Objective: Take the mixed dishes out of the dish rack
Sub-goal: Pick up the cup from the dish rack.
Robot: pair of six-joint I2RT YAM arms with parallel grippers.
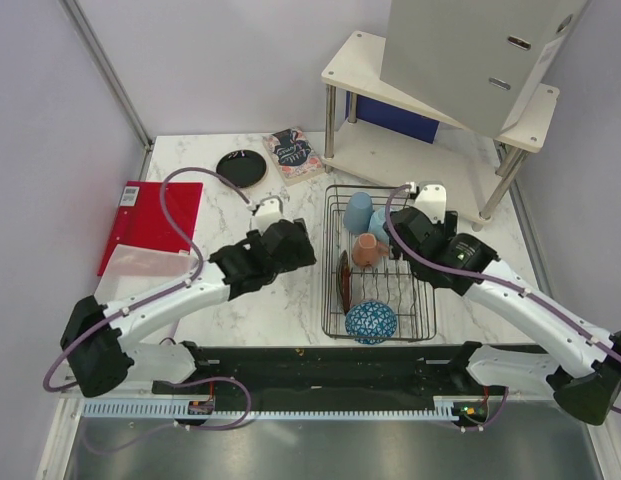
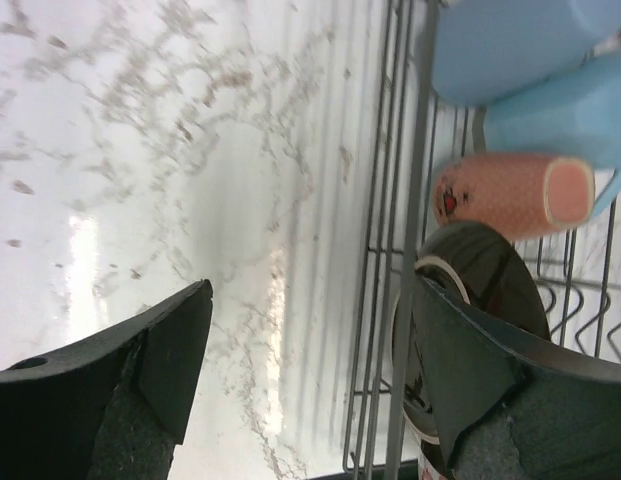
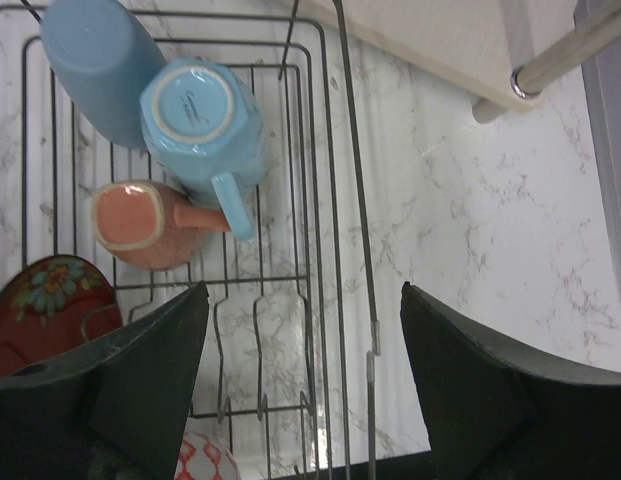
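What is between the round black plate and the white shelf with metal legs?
A flat square patterned booklet lies between them; the top view shows it.

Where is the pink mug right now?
Seen from above, the pink mug sits in the dish rack's far half, about midway across, next to the two blue cups.

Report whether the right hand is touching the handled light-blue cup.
Apart. The right wrist view shows bare dish rack wires between the open right hand and the handle of the light-blue cup.
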